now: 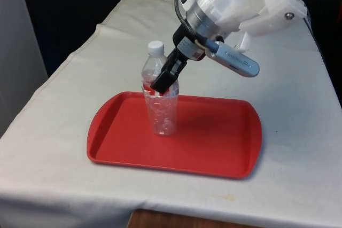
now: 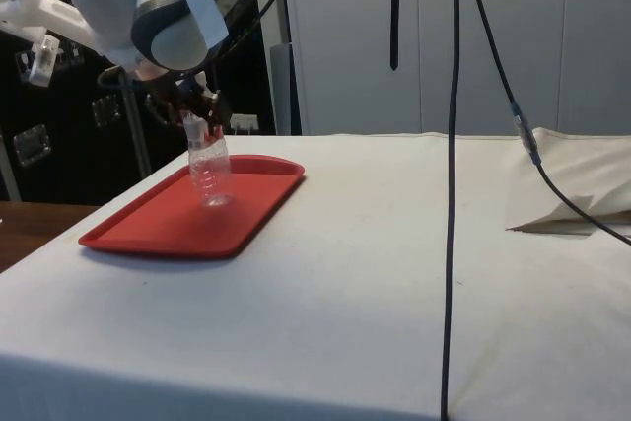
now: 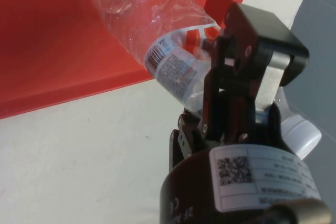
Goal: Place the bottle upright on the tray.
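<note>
A clear plastic bottle (image 1: pixel 161 111) with a white cap and a red-and-white label stands on the red tray (image 1: pixel 214 150), base down, towards the front view's left. My black gripper (image 1: pixel 164 81) reaches in from above at a slant and is shut on the bottle's upper body, just below the neck. From the side, the bottle (image 2: pixel 210 175) leans slightly on the tray (image 2: pixel 148 231), with the gripper (image 2: pixel 197 111) at its top. In the wrist view, one finger (image 3: pixel 251 45) lies against the label of the bottle (image 3: pixel 137 17); the other finger is hidden behind it.
The tray lies on the white cloth (image 1: pixel 299 132), near the table's front edge. A black cable (image 2: pixel 452 184) hangs down in the side view, and the cloth is folded up (image 2: pixel 572 209) at that view's right.
</note>
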`<state>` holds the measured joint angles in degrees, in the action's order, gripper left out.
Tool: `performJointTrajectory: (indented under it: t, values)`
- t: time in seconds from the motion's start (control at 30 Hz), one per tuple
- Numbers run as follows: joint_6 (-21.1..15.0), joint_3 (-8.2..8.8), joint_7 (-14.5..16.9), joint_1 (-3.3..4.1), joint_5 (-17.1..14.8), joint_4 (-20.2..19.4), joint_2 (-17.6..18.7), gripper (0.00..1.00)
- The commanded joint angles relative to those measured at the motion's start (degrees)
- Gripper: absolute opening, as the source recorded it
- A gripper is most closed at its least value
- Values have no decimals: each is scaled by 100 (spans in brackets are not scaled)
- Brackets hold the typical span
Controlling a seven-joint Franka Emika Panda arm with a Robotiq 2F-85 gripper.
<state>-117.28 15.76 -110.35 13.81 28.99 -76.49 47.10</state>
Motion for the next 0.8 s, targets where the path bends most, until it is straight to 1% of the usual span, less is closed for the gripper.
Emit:
performJointTrajectory:
  t: [0.0, 0.77]
  values:
    - [-6, -6, 0, -6, -6, 6, 0, 33]
    - [63, -6, 0, 0, 40, 6, 0, 33]
